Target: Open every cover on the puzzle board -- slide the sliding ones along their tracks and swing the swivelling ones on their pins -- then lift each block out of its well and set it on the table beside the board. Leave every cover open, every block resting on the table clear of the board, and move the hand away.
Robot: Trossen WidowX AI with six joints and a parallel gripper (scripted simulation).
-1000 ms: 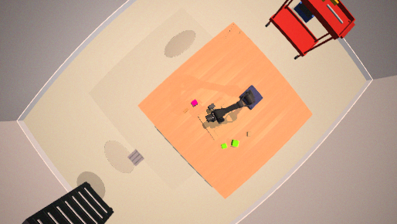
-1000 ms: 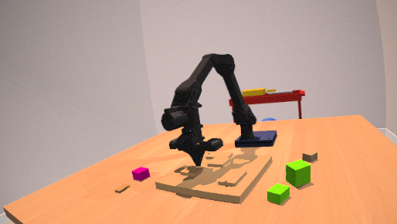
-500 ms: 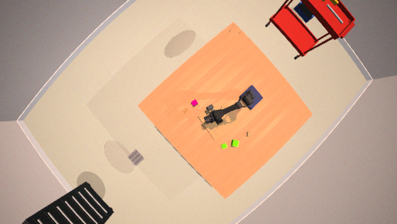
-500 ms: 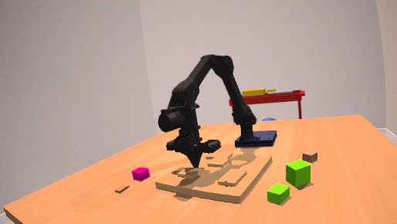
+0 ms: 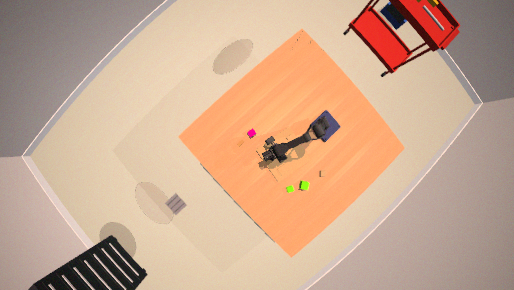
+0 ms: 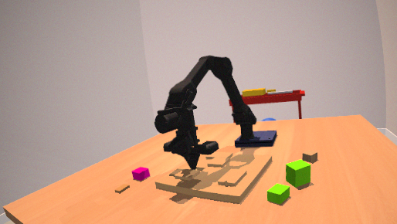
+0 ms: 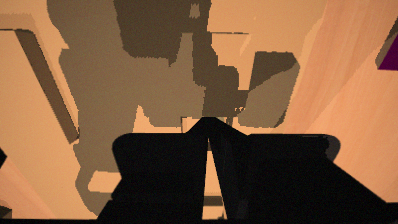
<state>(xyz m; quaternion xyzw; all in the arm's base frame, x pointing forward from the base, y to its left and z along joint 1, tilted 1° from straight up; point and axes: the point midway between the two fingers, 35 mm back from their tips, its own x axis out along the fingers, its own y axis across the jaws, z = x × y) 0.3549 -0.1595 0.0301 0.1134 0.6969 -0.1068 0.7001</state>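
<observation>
The tan puzzle board [image 6: 252,172] lies in front of the arm's base. Raised tan covers show on it: one [image 6: 233,178] at the front right, one [image 6: 217,162] further back, and a low one [image 6: 181,174] at the left by the fingertips. My gripper [image 6: 193,168] [image 7: 207,120] is shut and empty, pointing down with its tips at or just above that left cover; contact cannot be told. Shadow hides whether the wells hold anything. A large green block [image 5: 304,185] [image 6: 298,174] and a small green block [image 5: 290,189] [image 6: 278,195] rest right of the board.
A magenta block [image 5: 251,133] [image 6: 140,174] [image 7: 390,60] and a flat orange-brown piece [image 5: 240,143] [image 6: 122,188] lie left of the board. A small brown block [image 5: 322,173] [image 6: 309,157] lies behind the large green one. The blue base plate [image 5: 329,131] [image 6: 266,137] stands behind the board.
</observation>
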